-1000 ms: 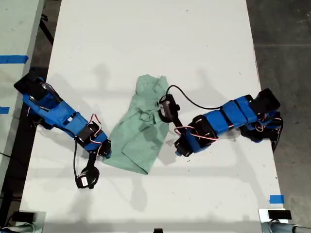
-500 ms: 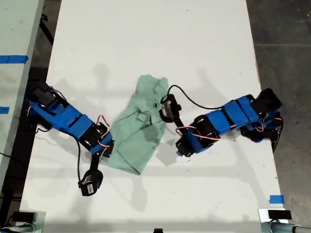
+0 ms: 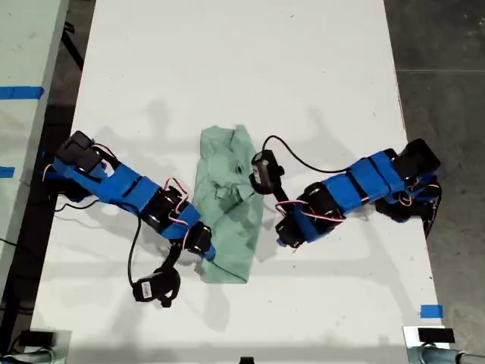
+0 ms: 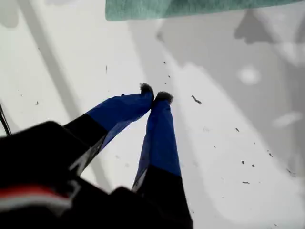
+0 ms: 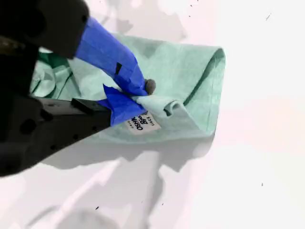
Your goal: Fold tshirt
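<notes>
In the exterior view, the tshirt [image 3: 227, 189] lies near the middle of the white table [image 3: 227, 61]. It is a narrow, rumpled strip running from the centre toward the lower centre of the frame. It looks roughly doubled over lengthwise, but its edges are uneven and the upper part is bunched. My second gripper [image 3: 206, 252] reaches in from the exterior view's left to the shirt's lower left corner. My first gripper [image 3: 284, 236] sits just beside the shirt's edge on the exterior view's right.

In the first wrist view, my first gripper's jaws are pressed together with nothing between them, above bare table. Only a strip of green cloth shows beyond the tips.

In the second wrist view, my second gripper is pinching a raised fold of the shirt, next to the small white tag [image 5: 143, 123].

I judge the folding partly done. A first rough fold is in place, and the squaring and a crosswise fold are still to come.
</notes>
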